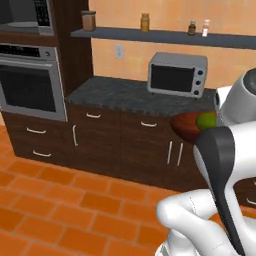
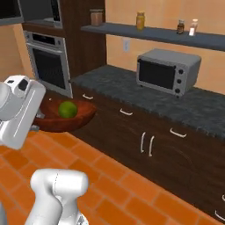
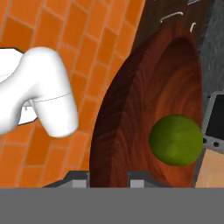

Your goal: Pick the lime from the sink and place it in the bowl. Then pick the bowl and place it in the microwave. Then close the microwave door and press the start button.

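I pinch the wooden bowl [image 2: 83, 117] by its rim, keeping it near level so the lime [image 2: 67, 110] stays inside

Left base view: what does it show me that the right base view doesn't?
Left base view: two drawer handles under the oven.

Right base view: the grey pincer on the edge of the bowl.

Both: the bowl with the green lime in it, the oven, the small silver boxy machine on the counter, and the shelf with little jars.
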Tool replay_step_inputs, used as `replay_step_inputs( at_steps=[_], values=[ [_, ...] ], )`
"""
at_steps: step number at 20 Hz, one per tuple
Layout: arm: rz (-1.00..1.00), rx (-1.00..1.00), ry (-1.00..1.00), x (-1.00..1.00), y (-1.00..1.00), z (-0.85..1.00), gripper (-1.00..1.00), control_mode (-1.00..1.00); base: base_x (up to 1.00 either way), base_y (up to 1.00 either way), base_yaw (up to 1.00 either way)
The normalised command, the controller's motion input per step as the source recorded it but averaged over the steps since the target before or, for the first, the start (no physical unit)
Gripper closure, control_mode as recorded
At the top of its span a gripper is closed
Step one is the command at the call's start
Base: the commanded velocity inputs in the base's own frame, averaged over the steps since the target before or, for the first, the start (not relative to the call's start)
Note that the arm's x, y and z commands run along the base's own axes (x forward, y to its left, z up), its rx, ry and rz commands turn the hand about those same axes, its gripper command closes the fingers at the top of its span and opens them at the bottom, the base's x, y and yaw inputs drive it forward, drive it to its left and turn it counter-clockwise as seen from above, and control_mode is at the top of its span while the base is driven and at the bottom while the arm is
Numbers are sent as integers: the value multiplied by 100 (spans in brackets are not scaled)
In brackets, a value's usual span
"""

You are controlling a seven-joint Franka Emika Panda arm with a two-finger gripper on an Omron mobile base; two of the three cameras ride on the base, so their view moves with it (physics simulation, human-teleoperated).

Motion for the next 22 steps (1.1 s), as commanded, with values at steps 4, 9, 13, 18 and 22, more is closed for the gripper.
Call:
replay_step_inputs(
  at_steps=[4,9,13,18,22],
  values=[
    [0,0,0,0,0,0,100,100,100,11,51],
    [0,0,0,0,0,0,100,100,100,19,53],
    [0,0,0,0,0,0,100,100,100,29,47],
    [0,0,0,0,0,0,100,100,100,19,38],
    [0,0,0,0,0,0,100,100,100,15,15]
  ],
)
